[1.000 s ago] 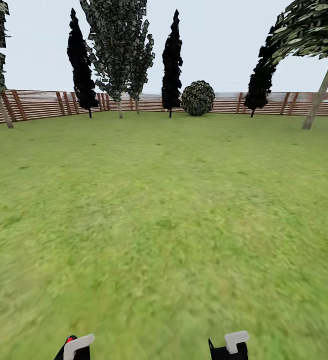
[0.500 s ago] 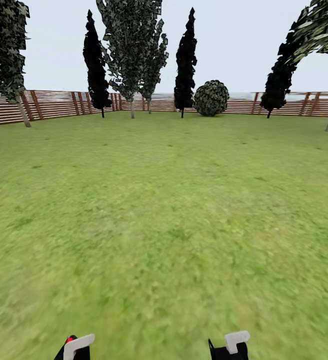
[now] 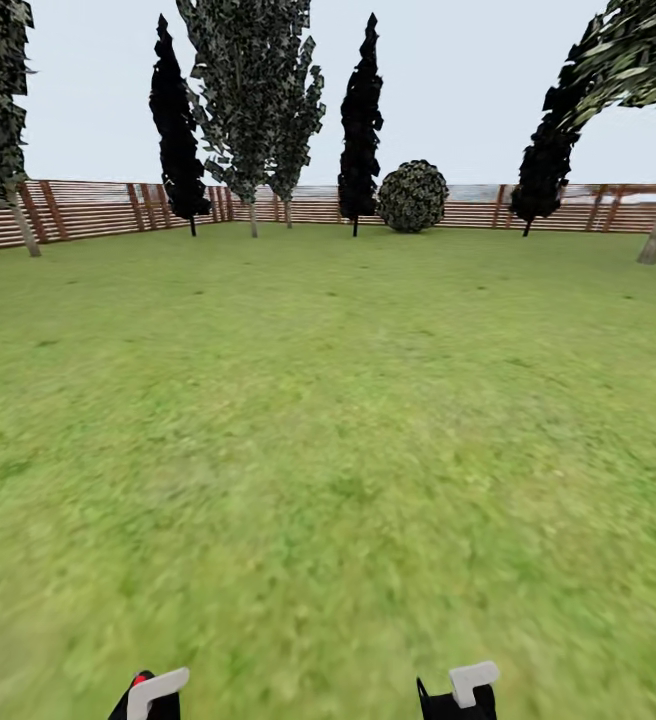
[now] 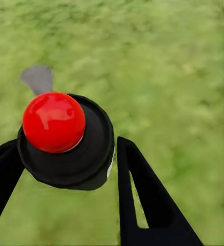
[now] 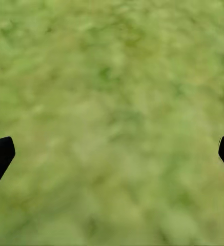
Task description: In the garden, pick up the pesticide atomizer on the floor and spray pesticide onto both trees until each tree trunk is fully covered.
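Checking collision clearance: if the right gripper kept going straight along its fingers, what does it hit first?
Probably just the lawn. The right gripper is open with nothing between its fingers, only blurred grass ahead; depth is unclear.

atomizer (image 4: pixel 65 141), black body, red round cap, clamped between left gripper (image 4: pixel 60 169) fingers above lawn (image 3: pixel 328 420).
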Robot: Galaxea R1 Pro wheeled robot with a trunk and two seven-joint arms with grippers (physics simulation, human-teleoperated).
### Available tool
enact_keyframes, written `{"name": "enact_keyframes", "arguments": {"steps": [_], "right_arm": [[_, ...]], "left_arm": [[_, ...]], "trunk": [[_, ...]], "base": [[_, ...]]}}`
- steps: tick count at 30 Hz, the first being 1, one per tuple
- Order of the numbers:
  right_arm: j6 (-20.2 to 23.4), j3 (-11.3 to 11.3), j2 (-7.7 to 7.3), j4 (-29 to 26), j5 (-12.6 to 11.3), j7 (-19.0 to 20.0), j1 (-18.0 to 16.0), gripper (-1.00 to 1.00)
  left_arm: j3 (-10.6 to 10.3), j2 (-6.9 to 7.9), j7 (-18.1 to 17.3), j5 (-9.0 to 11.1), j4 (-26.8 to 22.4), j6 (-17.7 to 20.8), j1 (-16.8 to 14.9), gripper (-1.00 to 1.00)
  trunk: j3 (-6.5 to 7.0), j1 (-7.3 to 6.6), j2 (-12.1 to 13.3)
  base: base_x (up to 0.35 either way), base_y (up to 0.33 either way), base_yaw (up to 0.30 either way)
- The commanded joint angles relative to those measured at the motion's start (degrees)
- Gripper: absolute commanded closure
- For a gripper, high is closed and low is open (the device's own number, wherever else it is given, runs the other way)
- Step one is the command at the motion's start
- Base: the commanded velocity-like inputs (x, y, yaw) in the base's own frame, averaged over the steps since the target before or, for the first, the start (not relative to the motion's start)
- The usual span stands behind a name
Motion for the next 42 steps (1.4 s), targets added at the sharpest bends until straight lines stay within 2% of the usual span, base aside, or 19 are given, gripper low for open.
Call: {"name": "enact_keyframes", "arguments": {"steps": [1,42], "right_arm": [[-0.16,-0.21,0.03,0.05,0.51,-0.18,-0.05,-1.00],[-0.16,-0.19,0.03,0.08,0.51,-0.18,-0.05,-1.00]], "left_arm": [[0.20,-0.04,0.13,-0.30,-0.01,-0.15,-0.02,1.00],[0.20,-0.04,0.08,-0.38,-0.01,-0.15,-0.02,1.00]], "trunk": [[-0.05,0.02,-0.02],[-0.05,0.02,-0.02]], "base": [[0.339,0.000,-0.273],[0.339,0.000,-0.297]]}}
